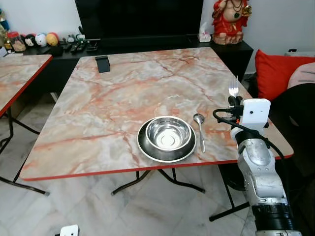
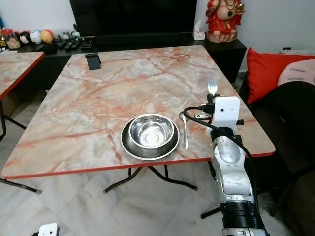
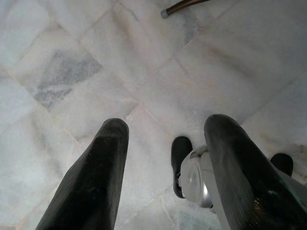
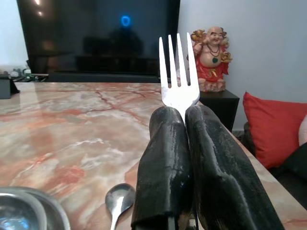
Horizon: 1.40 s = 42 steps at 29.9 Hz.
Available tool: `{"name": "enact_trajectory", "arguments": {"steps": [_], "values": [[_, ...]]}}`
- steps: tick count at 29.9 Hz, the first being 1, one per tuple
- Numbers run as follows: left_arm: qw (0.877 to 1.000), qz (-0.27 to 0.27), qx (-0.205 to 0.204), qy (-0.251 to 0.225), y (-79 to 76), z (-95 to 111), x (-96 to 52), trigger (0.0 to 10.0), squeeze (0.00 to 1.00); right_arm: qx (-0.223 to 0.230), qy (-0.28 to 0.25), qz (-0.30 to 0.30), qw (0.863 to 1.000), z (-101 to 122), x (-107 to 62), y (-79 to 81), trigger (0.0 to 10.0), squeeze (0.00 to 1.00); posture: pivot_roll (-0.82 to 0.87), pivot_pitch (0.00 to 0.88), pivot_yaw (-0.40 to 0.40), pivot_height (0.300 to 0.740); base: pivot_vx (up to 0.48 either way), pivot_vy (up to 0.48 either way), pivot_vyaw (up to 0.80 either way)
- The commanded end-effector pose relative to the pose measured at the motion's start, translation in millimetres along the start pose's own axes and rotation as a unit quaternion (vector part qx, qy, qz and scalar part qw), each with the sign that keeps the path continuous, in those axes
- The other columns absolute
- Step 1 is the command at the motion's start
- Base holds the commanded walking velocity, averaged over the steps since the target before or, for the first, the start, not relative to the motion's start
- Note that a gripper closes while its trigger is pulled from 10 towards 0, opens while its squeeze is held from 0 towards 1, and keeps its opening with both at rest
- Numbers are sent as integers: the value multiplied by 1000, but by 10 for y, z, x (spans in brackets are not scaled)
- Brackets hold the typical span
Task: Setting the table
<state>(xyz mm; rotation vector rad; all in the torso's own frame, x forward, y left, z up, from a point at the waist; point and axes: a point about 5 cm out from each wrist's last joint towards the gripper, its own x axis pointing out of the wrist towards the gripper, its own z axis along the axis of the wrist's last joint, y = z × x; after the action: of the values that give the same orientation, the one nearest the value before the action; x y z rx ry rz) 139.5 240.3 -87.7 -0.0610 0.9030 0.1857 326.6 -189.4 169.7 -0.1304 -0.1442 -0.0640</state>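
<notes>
My right gripper [image 4: 184, 143] is clamped on the fork [image 4: 178, 72], tines up, above the table [image 1: 123, 88] just beyond the spoon [image 1: 199, 129] on the side away from the bowl [image 1: 168, 132]. The fork is light, stiff and slick steel, so I judge a firm pinch low on the handle suits it. The spoon lies just beside the plate [image 1: 147, 150] under the bowl, narrowing the free spot, while my left gripper [image 3: 163, 167] hangs apart over the floor.

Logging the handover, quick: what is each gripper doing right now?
Left gripper: open, holding nothing, hanging over the floor.
Right gripper: shut on the fork, tines up, above the table beside the spoon.
</notes>
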Motion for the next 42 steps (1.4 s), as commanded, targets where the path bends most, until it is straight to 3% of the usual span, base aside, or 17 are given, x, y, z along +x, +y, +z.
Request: {"name": "enact_trajectory", "arguments": {"steps": [1, 20, 29, 33, 42], "values": [[1000, 4, -1, 11, 17, -46, -12, 10000, 0, 5, -3, 6, 1000, 33, 4, 39, 10000, 0, -107, 0, 51, 707, 259, 0, 0], [1000, 4, -4, 1, 15, -10, -5, 10000, 0, 1, -5, 17, 1000, 57, 14, 76, 10000, 0, -106, 0, 45, 707, 258, 0, 0], [1000, 3, -1, -10, -10, 42, 11, 10000, 0, 1, -3, 17, 1000, 62, 19, 74, 10000, 0, -107, 0, 47, 707, 0, 0, 0], [1000, 0, 0, -12, -29, 55, 16, 10000, 0, -11, 14, 10, 1000, 62, 48, 27, 10000, 0, -111, 0, 49, 707, 0, 0, 0], [1000, 0, -1, -5, -16, 37, 14, 10000, 0, 10, 137, -17, 990, -154, 99, -159, 10000, 0, -116, 0, 47, 707, 0, 0, 0]]}}
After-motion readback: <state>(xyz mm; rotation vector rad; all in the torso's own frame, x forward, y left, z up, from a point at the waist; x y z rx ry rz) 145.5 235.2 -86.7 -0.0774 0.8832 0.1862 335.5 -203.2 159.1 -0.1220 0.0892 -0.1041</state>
